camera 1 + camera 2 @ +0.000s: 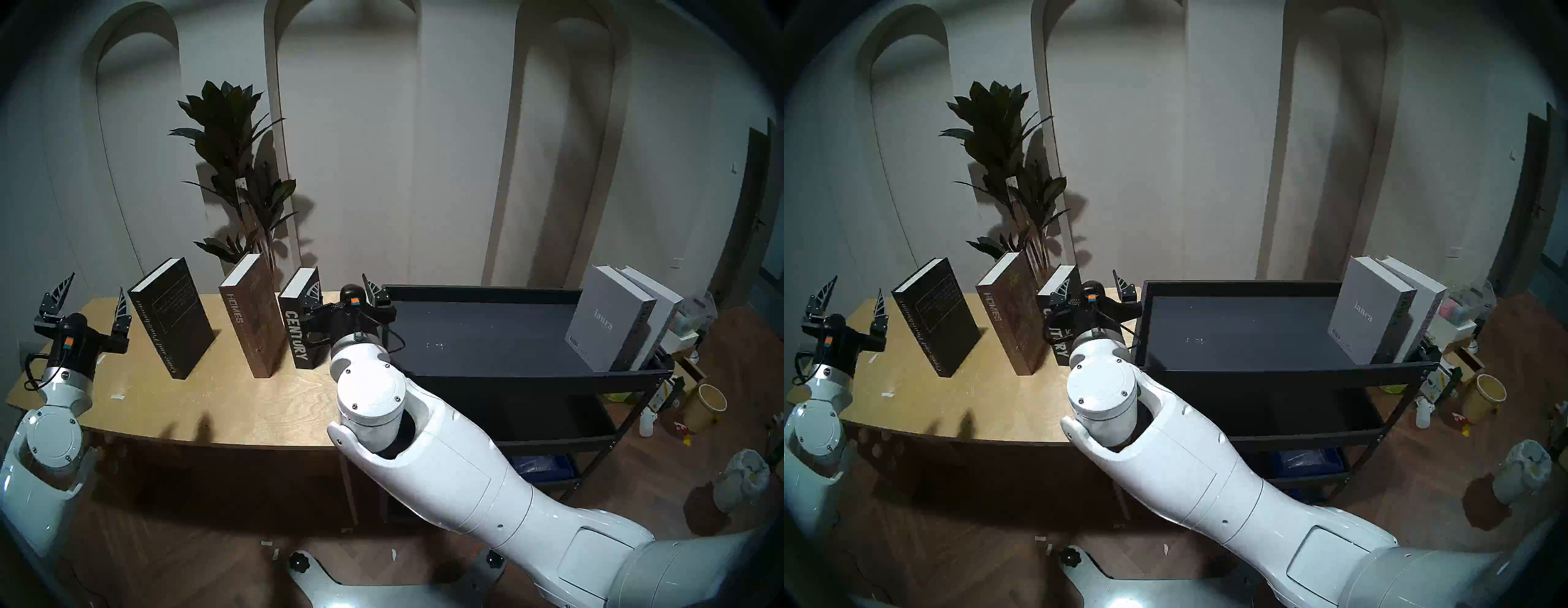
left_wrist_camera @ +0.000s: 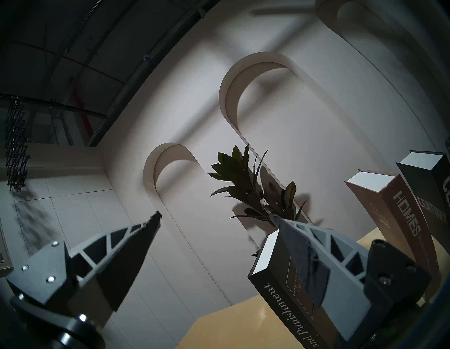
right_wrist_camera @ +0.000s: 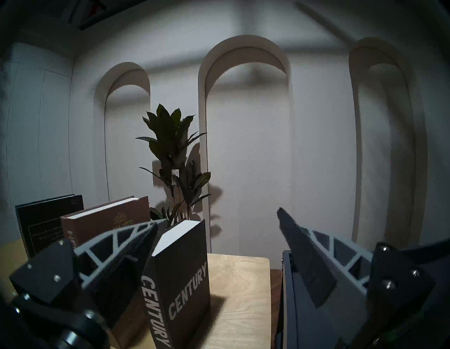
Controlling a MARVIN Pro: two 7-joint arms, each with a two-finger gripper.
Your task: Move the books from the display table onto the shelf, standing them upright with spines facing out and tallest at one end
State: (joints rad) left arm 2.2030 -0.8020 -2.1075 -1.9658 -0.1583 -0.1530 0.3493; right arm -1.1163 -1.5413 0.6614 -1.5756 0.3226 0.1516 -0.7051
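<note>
Black shelf (image 1: 488, 335) tray: grey "ianra" book (image 1: 604, 320), white book (image 1: 662, 310) upright at 3 o'clock. Right claw (image 1: 341, 293) wide open, empty, in front of "CENTURY" book (image 1: 299, 335) on tabletop (image 1: 212, 403). Left claw (image 1: 91, 297) spread wide, empty.

Three books (image 1: 254, 322) upright on table (image 1: 191, 403), two (image 1: 611, 318) on shelf (image 1: 488, 339)

A staged showroom or studio set rather than a lived-in home: pale wall panels with arched niches (image 1: 348, 127) at twelve o'clock, a potted plant (image 1: 237, 170) behind the plywood counter (image 1: 203, 407), herringbone wood floor (image 1: 169, 552), and exposed dark ceiling rigging (image 2: 73, 61) in the left wrist view.
</note>
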